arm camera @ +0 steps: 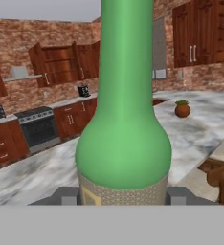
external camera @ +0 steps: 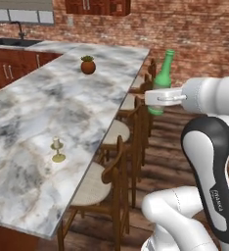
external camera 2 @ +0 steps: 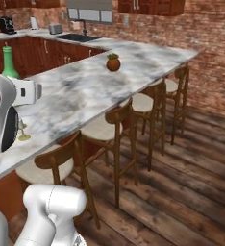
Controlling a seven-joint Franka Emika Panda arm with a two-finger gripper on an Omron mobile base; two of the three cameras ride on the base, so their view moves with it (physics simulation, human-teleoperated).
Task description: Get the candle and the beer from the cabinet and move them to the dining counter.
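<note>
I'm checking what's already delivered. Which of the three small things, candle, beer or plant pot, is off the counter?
The beer: the gripper holds it in the air beside the chairs. The candle and plant pot stand on the marble.

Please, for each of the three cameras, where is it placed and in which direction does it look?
Left base view: behind the arm, left; faces the dining counter with the candle; arm and gripper holding the beer.
Right base view: behind, right; same counter, chairs; arm at left.
Hand view: on the hand; faces the beer up close, cabinet beyond; fingertips.
Shared: plant pot, counter, beer.
</note>
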